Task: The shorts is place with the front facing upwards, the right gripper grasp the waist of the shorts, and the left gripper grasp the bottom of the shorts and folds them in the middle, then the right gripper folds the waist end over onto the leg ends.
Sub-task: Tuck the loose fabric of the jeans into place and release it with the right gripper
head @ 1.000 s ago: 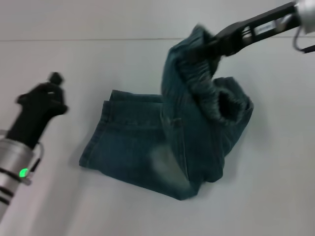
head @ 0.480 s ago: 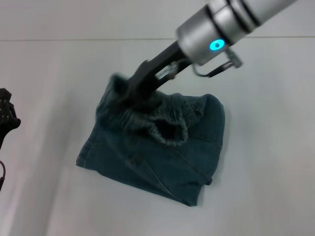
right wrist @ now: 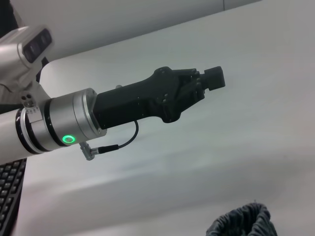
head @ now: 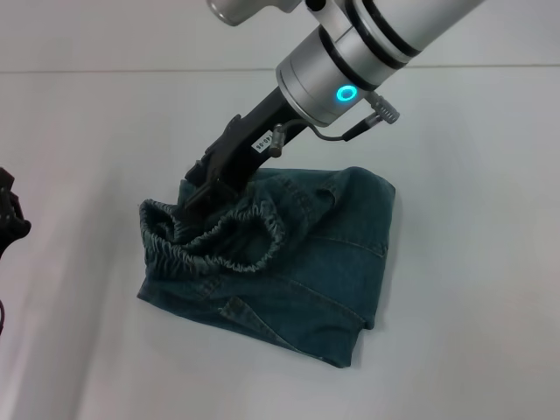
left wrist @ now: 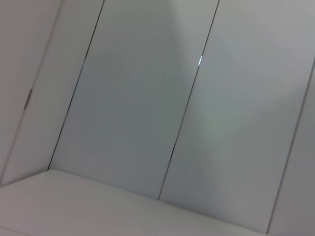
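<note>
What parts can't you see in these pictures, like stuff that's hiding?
- Head view: the opening fingers of the black labelled right gripper hide part of the puckered elastic waistband.
- Head view: the leg hems of the blue-green denim shorts lie under the folded-over layer.
- Head view: the black left gripper is cut off by the picture's edge.
- Left wrist view: only pale panels show, no shorts.
- Right wrist view: only a scrap of waistband shows at the picture's edge.
</note>
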You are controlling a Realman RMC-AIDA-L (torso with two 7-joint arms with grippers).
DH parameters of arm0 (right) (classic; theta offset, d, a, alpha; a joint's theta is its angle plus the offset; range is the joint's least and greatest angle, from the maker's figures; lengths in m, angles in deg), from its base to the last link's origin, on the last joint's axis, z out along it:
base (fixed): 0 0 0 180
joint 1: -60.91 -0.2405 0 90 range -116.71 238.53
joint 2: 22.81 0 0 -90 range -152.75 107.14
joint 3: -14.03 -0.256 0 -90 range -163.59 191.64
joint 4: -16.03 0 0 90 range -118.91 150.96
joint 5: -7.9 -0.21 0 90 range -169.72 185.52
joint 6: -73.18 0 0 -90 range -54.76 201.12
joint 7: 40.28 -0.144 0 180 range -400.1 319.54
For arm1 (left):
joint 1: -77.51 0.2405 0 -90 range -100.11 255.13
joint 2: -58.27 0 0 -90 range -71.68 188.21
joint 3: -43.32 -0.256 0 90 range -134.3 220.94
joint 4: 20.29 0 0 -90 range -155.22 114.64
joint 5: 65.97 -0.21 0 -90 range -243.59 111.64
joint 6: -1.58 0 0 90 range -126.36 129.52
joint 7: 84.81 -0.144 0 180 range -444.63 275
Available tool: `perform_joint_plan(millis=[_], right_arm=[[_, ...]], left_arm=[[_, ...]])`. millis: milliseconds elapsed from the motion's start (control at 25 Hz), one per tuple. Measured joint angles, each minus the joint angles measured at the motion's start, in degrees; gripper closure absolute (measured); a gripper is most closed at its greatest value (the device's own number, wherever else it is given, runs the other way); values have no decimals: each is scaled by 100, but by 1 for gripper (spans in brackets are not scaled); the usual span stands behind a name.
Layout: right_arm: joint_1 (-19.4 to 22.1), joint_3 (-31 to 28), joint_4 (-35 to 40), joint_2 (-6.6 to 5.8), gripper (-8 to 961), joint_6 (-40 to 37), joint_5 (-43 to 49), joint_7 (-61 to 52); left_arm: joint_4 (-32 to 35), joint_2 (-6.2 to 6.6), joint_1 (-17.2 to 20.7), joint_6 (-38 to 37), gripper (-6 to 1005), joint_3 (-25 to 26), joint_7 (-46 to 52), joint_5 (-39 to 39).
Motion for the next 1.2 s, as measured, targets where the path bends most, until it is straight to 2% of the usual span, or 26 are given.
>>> perform_joint_plan(millis=[160, 320, 480, 640, 800, 1200], right_arm=[[34, -23, 48, -41, 381, -399, 7, -38], [131, -19, 141, -103, 211, -1162, 21, -46], [275, 8, 155, -97, 35, -1698, 206, -34], [344, 18, 85, -23, 17, -1773, 641, -72], [356, 40, -150, -4, 13, -1589, 778, -66], [423, 186, -549, 39, 13, -234, 670, 11]], left_arm=[[0, 4, -18, 33, 986, 3, -4, 2], [14, 12, -37, 46, 986, 29, -5, 5], [19, 19, -40, 50, 986, 152, -3, 13], [18, 18, -41, 51, 987, 218, -3, 15], [18, 18, -45, 59, 987, 222, -12, 15], [17, 17, -27, 69, 987, 225, -14, 14]])
